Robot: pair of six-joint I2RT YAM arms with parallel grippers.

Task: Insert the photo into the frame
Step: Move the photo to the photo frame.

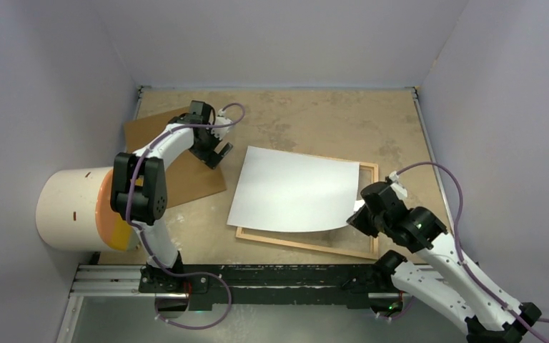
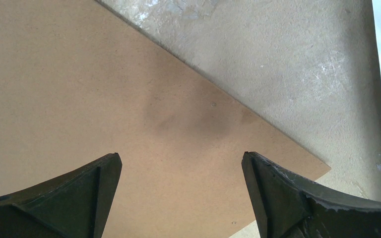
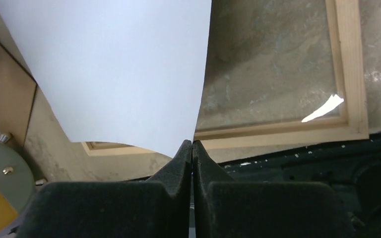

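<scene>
My left gripper [image 1: 216, 153] hangs wide open over the board [image 1: 194, 187], holding nothing. The photo [image 1: 292, 189] lies white back up, skewed over the frame [image 1: 369, 170], its left edge overhanging it and its near right corner curled up. The print side is hidden, and the frame is mostly covered, only parts of its rails showing. My right gripper [image 1: 358, 211] is pinched tight on that corner.

The frame [image 1: 307, 244] lies flat on the tabletop [image 1: 329, 121], right of centre. The photo [image 1: 293, 189] rests across the frame, covering its left side. The backing board [image 1: 193, 182] lies just left of the photo. A drum [image 1: 64, 207] stands leftmost, nearer the arm bases.
</scene>
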